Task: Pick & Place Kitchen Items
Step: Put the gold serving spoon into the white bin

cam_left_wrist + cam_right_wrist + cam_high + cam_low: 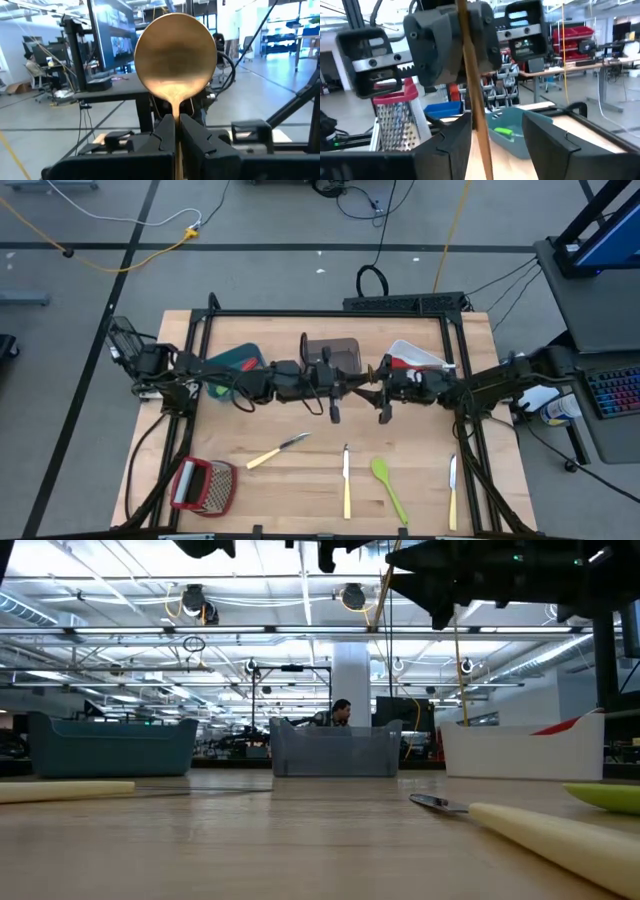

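Above the middle of the worktop (300,480), both arms meet over the bins.

Bins, along the far edge: teal bin (233,363), holding a green utensil in the right wrist view; grey bin (332,350), contents not visible; white bin (418,356), with something red inside.

Grater (204,485): red-framed, near-left corner.

Loose utensils on the near boards: green spatula (388,485); three cream-handled knives (346,482).

Gold spoon (174,55): pinched by its stem in the left gripper (175,131), fingers pressed together. Its long axis appears to run up and down.

Right gripper (496,132): spread, fingers either side of the spoon's handle, not yet closed; a handover looks likely.
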Controlling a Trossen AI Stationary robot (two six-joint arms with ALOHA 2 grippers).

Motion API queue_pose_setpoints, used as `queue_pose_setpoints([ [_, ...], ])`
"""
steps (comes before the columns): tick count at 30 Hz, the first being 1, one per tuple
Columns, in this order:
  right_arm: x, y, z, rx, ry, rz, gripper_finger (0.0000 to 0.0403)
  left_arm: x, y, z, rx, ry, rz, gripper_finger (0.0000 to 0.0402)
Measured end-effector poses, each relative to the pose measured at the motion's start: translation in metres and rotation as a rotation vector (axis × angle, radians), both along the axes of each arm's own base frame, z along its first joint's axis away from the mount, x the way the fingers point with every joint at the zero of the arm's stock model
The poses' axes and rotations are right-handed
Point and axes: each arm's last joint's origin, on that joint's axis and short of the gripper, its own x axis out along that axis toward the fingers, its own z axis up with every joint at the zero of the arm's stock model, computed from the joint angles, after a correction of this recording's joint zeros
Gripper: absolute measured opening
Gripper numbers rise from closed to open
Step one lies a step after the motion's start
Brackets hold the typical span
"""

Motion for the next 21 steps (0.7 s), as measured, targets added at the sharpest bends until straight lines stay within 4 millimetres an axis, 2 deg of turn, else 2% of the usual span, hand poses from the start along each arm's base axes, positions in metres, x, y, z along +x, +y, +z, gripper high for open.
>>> queue_pose_setpoints([
  [5,0.014,0.000,-0.002,-0.045,0.029,-0.052,0.0166,0.002,0.002,-0.003,0.007,0.010,0.001,0.0005],
  [8,0.017,0.000,-0.004,-0.049,0.040,-0.052,0.0152,0.001,0.001,-0.004,0.008,0.022,0.001,0.0003],
  [11,0.018,0.000,-0.007,-0.044,0.053,-0.048,0.0110,0.002,0.001,-0.005,0.019,0.030,0.002,0.0006],
  [15,0.017,0.003,-0.008,-0.039,0.059,-0.038,0.0028,0.002,0.001,-0.005,0.028,0.038,0.009,0.0003],
  [16,0.017,0.005,-0.009,-0.049,0.064,-0.034,0.0018,0.002,0.000,-0.006,0.025,0.041,0.009,0.0003],
  [21,0.009,0.015,-0.014,-0.036,0.075,-0.080,0.0028,0.001,-0.003,-0.007,0.046,0.062,0.096,0.0008],
])
